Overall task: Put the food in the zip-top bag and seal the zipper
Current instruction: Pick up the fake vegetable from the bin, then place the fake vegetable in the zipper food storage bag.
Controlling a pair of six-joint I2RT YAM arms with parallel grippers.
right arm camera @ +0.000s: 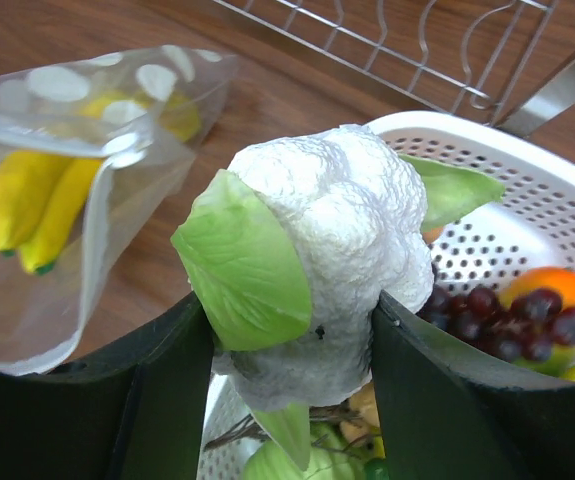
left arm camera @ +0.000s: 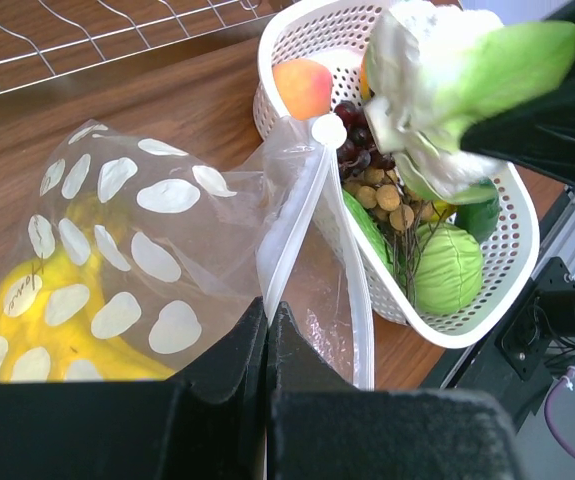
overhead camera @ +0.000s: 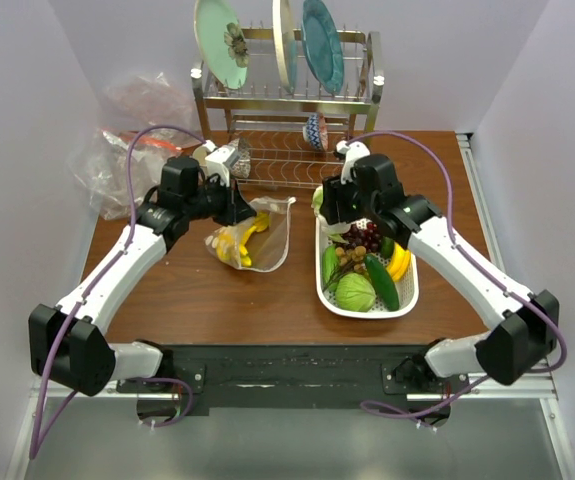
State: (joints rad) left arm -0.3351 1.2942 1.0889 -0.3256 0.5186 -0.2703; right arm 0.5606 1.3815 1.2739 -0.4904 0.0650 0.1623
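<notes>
- The right fingers [right arm camera: 157, 400] stand fairly wide, clamped on either side of a toy cauliflower [right arm camera: 337, 230]. It is white with green leaves and hangs over the far left corner of the white basket [overhead camera: 407, 290].
- The left fingers [left arm camera: 227, 350] are pinched fully together on the rim of the zip-top bag [overhead camera: 257, 235], lifting one lip so that the mouth gapes.
- The bag lies on the worktop [overhead camera: 187, 300] just left of the basket, with the yellow bananas [left arm camera: 57, 300] already inside, towards its closed end.
- The relation that matters is that the mouth faces right, towards the basket, so the cauliflower sits straight across from the opening and must travel left and a little nearer.
- The zipper [left arm camera: 292, 220] runs from the left fingers rightwards towards the basket, roughly along the line of approach.
- The right arm carries the food and the left only holds the bag.
- The cauliflower looks bulky against the mouth, so I judge it may catch the free lip.
- Other food is left in the basket.
</notes>
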